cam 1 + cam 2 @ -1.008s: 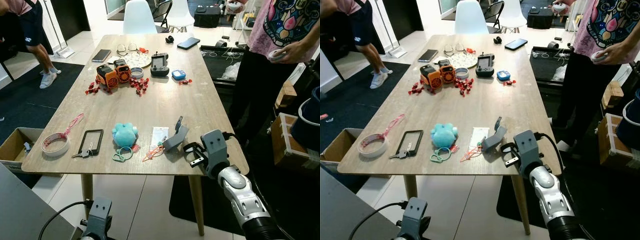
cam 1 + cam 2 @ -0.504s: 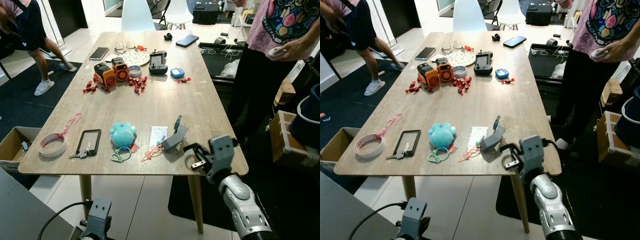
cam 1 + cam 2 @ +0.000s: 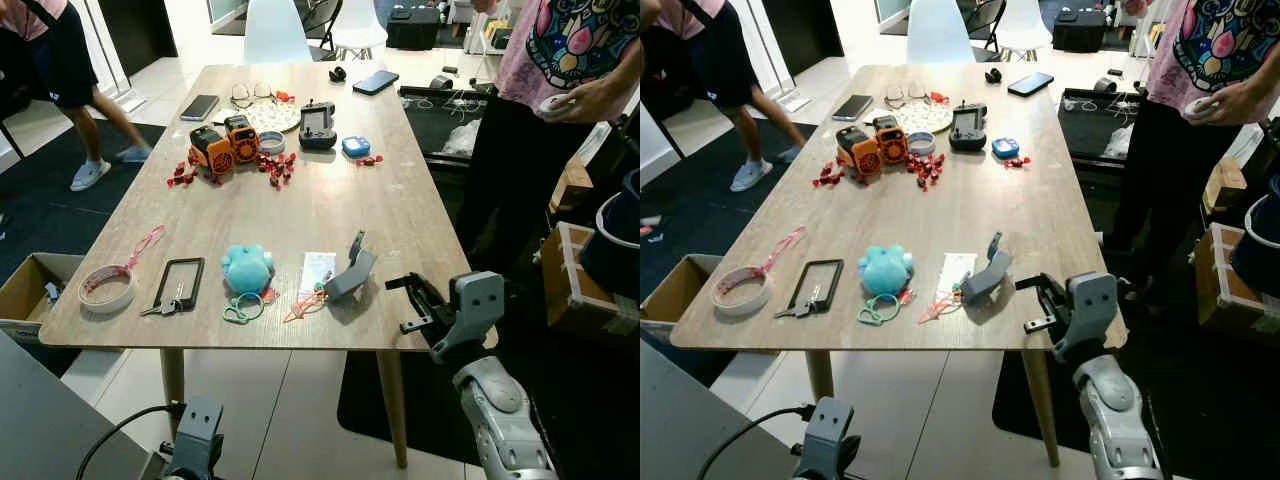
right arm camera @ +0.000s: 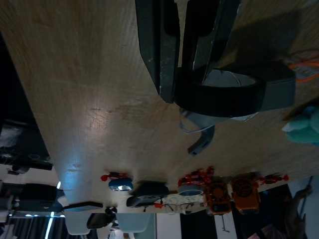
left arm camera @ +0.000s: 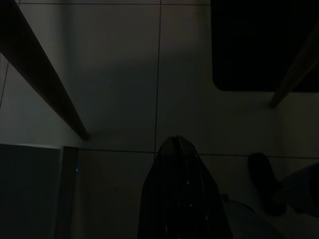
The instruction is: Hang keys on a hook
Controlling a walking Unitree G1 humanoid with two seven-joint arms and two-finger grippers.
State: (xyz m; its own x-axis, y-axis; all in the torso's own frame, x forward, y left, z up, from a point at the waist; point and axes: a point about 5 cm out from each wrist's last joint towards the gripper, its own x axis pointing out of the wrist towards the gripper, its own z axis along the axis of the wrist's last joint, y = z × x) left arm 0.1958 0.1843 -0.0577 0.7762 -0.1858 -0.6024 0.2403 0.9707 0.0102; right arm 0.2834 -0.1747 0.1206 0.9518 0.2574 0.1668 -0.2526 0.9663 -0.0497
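Rising away from the hook (image 3: 350, 272)

Right gripper (image 3: 412, 303) hovered beside it — fingers apart, empty; keys (image 3: 167, 305) lay untouched, far across.

No text, label, brand or number can be read anywhere in these views. The white card (image 3: 317, 271) near the table's front edge carries small print, and the shirt (image 3: 575, 40) of the person standing beside the table carries a colourful graphic, but both are too small or too blurred to make out any words. The orange gadget (image 3: 226, 144) and the dark controller (image 3: 318, 125) farther up the table show no legible markings either.
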